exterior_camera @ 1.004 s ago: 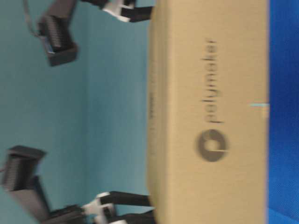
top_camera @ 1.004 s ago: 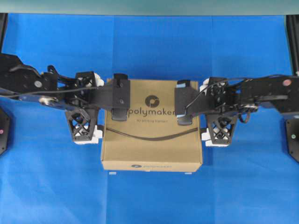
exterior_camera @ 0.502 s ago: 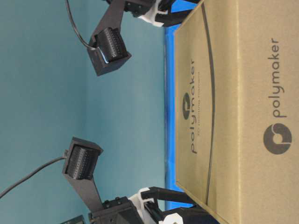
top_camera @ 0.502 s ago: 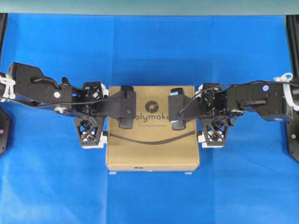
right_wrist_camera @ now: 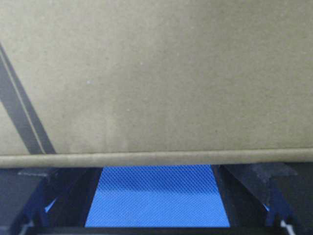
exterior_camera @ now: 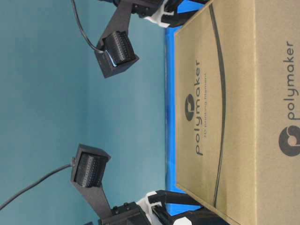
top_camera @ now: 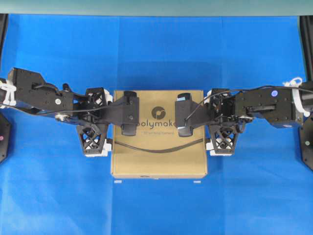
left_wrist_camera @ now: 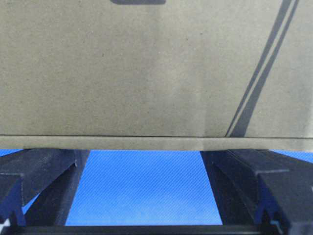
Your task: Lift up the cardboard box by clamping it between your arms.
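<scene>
Since a second ago the square, flat tan cardboard box (top_camera: pixel 159 147) looks nearly the same size from overhead and its lower edge has hardly moved; both black arms are nearly where they were.

Overhead, the box sits on the blue cloth-covered bench (top_camera: pixel 156 58), printed face up with the dark round logo, "polymaker" lettering and a curved dark line. My left tool (top_camera: pixel 108 120) is against the box's left side and my right tool (top_camera: pixel 208 120) against its right side, lattice frames just beside the cardboard. The black camera mounts reach over the box top. Each tool's fingers stand spread wide, closed on nothing.

At table level the picture is turned on its side. The box (exterior_camera: pixel 234 112) fills the right half, its matte top and its side panel both lettered. Two black ribbed camera blocks hang before the teal wall (exterior_camera: pixel 47 112), and white fittings and black fingers meet the box corners at top and bottom.

From the left wrist, the box wall (left_wrist_camera: pixel 156 68) is plain fibrous cardboard with two slanting dark stripes; the black fingers (left_wrist_camera: pixel 39 176) sit wide apart below its edge, woven blue cloth between them.

From the right wrist, the box (right_wrist_camera: pixel 156 73) again fills the view, fingers (right_wrist_camera: pixel 259 186) splayed beneath its rim.
</scene>
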Robot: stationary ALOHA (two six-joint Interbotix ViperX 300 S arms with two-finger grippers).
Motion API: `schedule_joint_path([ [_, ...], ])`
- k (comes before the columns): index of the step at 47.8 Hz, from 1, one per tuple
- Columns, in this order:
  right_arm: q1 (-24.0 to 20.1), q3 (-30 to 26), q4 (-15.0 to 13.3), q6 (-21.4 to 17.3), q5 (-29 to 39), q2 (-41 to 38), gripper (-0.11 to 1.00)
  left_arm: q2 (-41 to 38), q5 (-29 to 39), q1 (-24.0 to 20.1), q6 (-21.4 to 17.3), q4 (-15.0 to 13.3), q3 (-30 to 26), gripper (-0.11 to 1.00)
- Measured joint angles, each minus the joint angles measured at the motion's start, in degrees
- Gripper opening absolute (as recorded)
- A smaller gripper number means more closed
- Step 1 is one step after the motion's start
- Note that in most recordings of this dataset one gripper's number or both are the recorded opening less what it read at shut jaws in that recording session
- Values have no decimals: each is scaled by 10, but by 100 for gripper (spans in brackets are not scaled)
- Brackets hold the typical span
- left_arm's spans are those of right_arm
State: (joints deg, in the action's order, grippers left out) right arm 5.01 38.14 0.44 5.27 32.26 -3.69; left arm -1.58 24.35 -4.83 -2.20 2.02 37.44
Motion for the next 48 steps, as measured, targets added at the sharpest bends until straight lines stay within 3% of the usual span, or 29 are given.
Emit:
schedule_joint_path([
  [38,-4,11,8,-10,-33,18,98,31,-14,4,0,0,32,86],
  [48,-8,39,11,-43,-39,49,98,38,-23,4,4,0,33,86],
])
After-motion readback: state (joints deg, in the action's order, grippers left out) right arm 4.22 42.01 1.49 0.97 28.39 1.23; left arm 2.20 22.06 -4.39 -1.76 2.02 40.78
